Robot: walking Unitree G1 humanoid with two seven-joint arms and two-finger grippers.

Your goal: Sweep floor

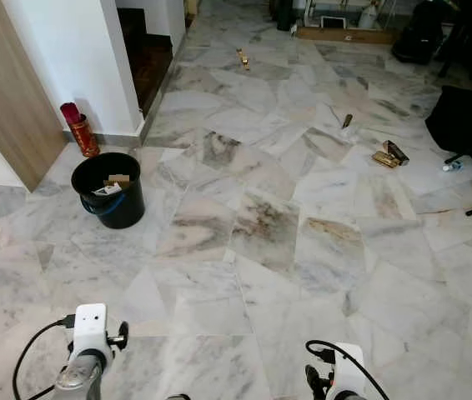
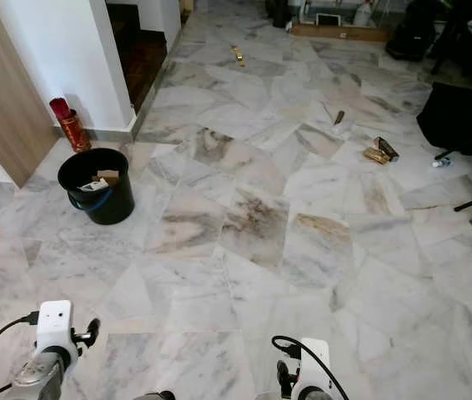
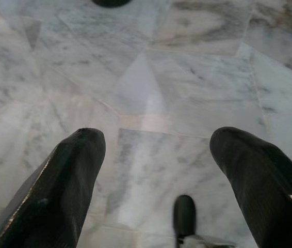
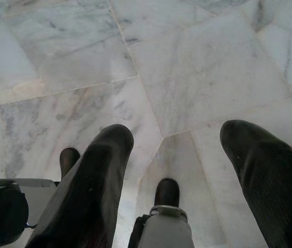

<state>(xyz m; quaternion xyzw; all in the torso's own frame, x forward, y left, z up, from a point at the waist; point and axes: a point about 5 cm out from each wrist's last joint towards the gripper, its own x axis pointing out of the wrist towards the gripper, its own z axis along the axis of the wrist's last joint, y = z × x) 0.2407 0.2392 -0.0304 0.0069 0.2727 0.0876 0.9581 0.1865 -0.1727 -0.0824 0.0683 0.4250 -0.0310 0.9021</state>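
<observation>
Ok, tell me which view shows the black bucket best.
The left eye view: the black bucket stands whole on the marble floor, with scraps inside it. The right eye view shows it just as whole, and about the same size. The left wrist view catches perhaps a dark sliver of it at the picture's edge.

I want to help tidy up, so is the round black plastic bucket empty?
No, the round black plastic bucket holds some scraps.
</observation>
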